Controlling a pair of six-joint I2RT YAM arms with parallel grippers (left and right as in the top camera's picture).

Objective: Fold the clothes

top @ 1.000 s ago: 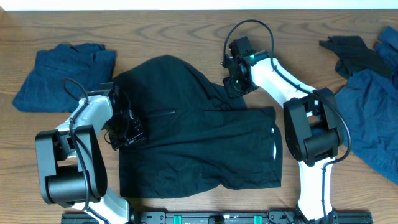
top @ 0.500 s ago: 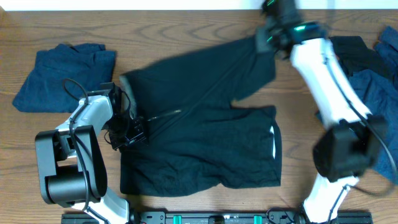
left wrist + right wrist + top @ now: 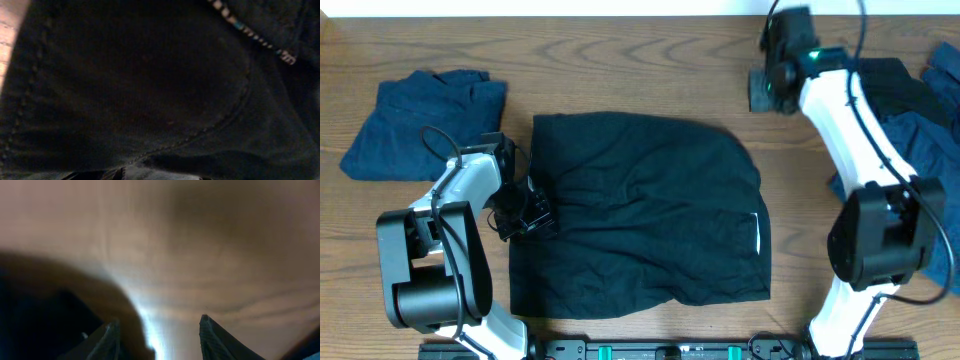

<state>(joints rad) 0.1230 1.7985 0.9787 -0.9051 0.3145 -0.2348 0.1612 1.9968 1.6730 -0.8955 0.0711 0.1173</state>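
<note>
Jaws of the right gripper [image 3: 160,335] have sprung apart and hold nothing, hovering over bare worktop [image 3: 620,60] just beyond the far right corner of the black shorts [image 3: 640,210]. The leg they were swinging across a moment ago has dropped, and the shorts now lie on the worktop as an uneven, rumpled block. At the shorts' left edge the left gripper [image 3: 525,212] hasn't budged, pressed onto the cloth, though whether its jaws are clamped I cannot tell. That looks like one fold landed, with another likely to come.
</note>
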